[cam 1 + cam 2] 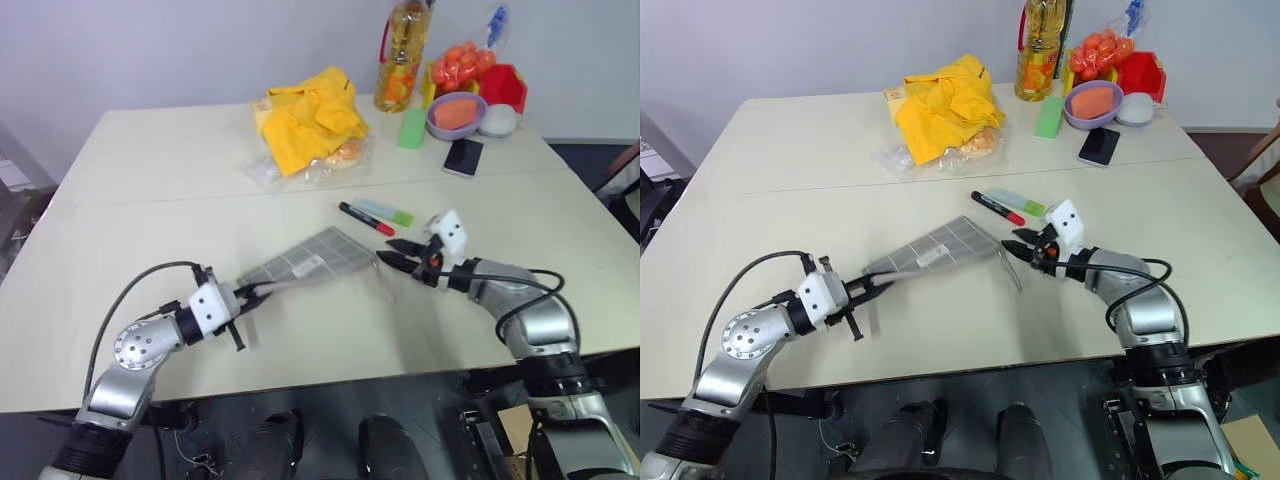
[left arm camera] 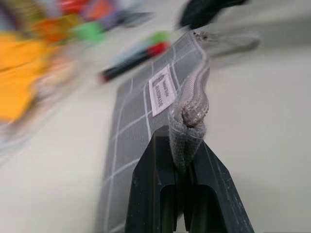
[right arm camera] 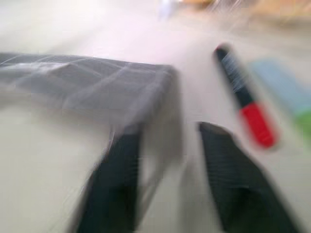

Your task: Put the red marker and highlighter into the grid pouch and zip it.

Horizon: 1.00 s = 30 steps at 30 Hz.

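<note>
Left gripper: my left gripper is clenched on the near-left end of the grid pouch; in the left wrist view the fingers pinch the zip edge, fabric bunched between them.

Right gripper: my right gripper sits at the pouch's right end with its fingers parted and nothing between them. I can't tell whether it touches the fabric or the strap.

Grid pouch: it lies in the middle of the counter, lifted at my left grip and sagging toward the far-right corner. The white label faces up. The zip looks closed along the edge I hold, though I can't read its whole length.

Red marker: it lies flat on the counter just beyond the pouch's far-right corner, apart from the pouch and near my right gripper.

Highlighter: it lies just beyond the marker, almost parallel to it, green cap to the right.

Handling, pouch: I judge it light and limp; it will fold wherever unsupported, so I keep one end pinned at the zip seam and work the pull from the other.

Handling, pens: both look light, stiff and smooth, likely to roll. I would take each across the middle of the barrel.

Beyond: a yellow cloth, an oil bottle and a phone sit on the far side, well apart from the work.
</note>
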Available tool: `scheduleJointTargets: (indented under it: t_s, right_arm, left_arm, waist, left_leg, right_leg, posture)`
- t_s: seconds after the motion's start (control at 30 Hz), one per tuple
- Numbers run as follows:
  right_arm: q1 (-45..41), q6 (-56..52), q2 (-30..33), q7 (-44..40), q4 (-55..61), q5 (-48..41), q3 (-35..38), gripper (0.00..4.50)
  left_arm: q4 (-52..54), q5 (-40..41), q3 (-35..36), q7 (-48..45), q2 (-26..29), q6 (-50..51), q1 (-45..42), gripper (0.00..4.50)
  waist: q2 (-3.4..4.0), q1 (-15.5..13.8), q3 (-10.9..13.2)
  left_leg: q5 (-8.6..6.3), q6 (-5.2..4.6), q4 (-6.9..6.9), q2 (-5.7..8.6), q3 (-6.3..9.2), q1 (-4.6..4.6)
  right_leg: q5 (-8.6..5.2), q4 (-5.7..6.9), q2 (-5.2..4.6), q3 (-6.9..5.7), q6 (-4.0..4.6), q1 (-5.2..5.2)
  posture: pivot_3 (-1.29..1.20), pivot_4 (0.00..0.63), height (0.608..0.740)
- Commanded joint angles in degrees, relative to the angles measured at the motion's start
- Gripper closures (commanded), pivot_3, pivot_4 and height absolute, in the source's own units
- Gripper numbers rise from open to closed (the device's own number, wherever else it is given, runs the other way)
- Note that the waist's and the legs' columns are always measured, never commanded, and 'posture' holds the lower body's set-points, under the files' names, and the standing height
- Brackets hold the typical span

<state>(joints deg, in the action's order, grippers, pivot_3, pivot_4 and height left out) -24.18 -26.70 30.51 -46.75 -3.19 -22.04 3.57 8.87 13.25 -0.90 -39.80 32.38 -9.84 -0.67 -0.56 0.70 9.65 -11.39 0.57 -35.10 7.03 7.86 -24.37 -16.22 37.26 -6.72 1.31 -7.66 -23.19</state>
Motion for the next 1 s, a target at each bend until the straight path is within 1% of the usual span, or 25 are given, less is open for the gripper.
scheduleJointTargets:
  t_s: [0.03,0.1,0.23,0.33,0.4,0.5,0.63,0.93,1.0]
  right_arm:
    - [-0.8,-4.2,2.0,-0.9,3.8,-5.1,4.4,1.09]
    - [-0.4,-6.0,1.6,-0.7,5.6,-6.0,3.8,1.09]
    - [-0.4,-6.3,-2.2,2.0,8.2,-4.6,0.0,1.09]
    - [-2.5,-5.9,-6.4,5.5,5.9,-1.2,-4.1,1.09]
    - [-3.6,-4.9,-7.9,6.4,3.9,0.9,-6.0,1.09]
    - [-5.5,-4.8,-9.8,8.1,0.8,2.3,-7.0,1.09]
    - [-7.7,-1.1,-11.6,9.8,-5.3,5.9,-8.5,1.09]
    - [-8.8,3.4,-13.2,9.0,-9.0,8.1,-9.2,1.09]
    - [-8.9,4.3,-13.3,8.8,-9.3,8.8,-9.7,1.63]
  left_arm:
    - [4.9,0.5,3.9,5.7,-1.9,4.1,2.5,4.50]
    - [6.1,-0.5,4.7,7.4,-2.7,5.0,3.9,4.50]
    - [8.4,-1.8,4.7,8.7,-3.4,5.1,6.3,4.50]
    - [9.3,-4.2,3.5,7.6,-2.3,3.7,8.1,4.50]
    - [9.4,-3.9,3.7,7.3,-2.5,3.8,8.3,4.50]
    - [9.3,-3.5,3.8,6.9,-2.7,3.5,8.3,4.50]
    - [9.7,-3.4,3.0,5.7,-2.6,3.3,9.0,4.50]
    - [10.0,-3.5,2.0,4.1,-2.8,2.9,10.1,4.50]
    - [9.9,-3.6,1.9,3.8,-2.8,2.8,10.3,4.50]
  waist:
    - [0.00,-0.1,0.0]
    - [0.00,-0.1,0.0]
    - [0.00,0.1,0.0]
    - [0.03,0.1,0.0]
    - [0.03,0.0,0.0]
    - [0.03,-0.4,0.0]
    - [0.03,-0.1,0.0]
    - [0.03,0.1,0.0]
    - [0.04,0.1,0.0]
  left_leg:
    - [0.00,0.00,0.00,0.00,-0.01,0.00]
    - [0.00,0.00,0.01,0.00,-0.01,0.00]
    - [0.00,0.00,0.01,-0.05,-0.01,0.00]
    - [0.00,0.01,0.03,-0.07,-0.04,0.00]
    - [0.00,0.01,0.03,-0.04,-0.05,0.00]
    - [0.00,0.01,-0.02,0.02,-0.03,0.00]
    - [0.00,0.01,0.01,0.02,-0.03,0.01]
    - [0.01,0.02,0.06,0.00,-0.03,0.00]
    - [0.01,0.03,0.06,0.00,-0.03,0.00]
  right_leg:
    - [0.00,-0.01,-0.01,0.00,0.00,0.01]
    - [0.00,-0.01,-0.01,0.00,0.00,0.01]
    - [0.00,0.00,-0.04,0.02,0.01,0.00]
    - [0.00,0.00,-0.03,0.04,0.02,-0.02]
    - [0.00,0.00,-0.03,0.05,0.02,-0.05]
    - [0.00,-0.02,-0.03,0.01,0.02,-0.12]
    - [0.00,-0.02,-0.02,0.01,0.02,-0.10]
    - [0.00,-0.01,0.00,0.02,0.02,-0.06]
    - [0.00,-0.01,0.01,0.02,0.02,-0.07]
  posture:
    - [0.00,0.150,0.740]
    - [0.00,0.150,0.740]
    - [0.00,0.150,0.740]
    - [0.00,0.150,0.740]
    - [0.00,0.150,0.740]
    - [0.00,0.150,0.740]
    - [0.00,0.150,0.740]
    - [0.00,0.150,0.740]
    - [0.00,0.150,0.740]
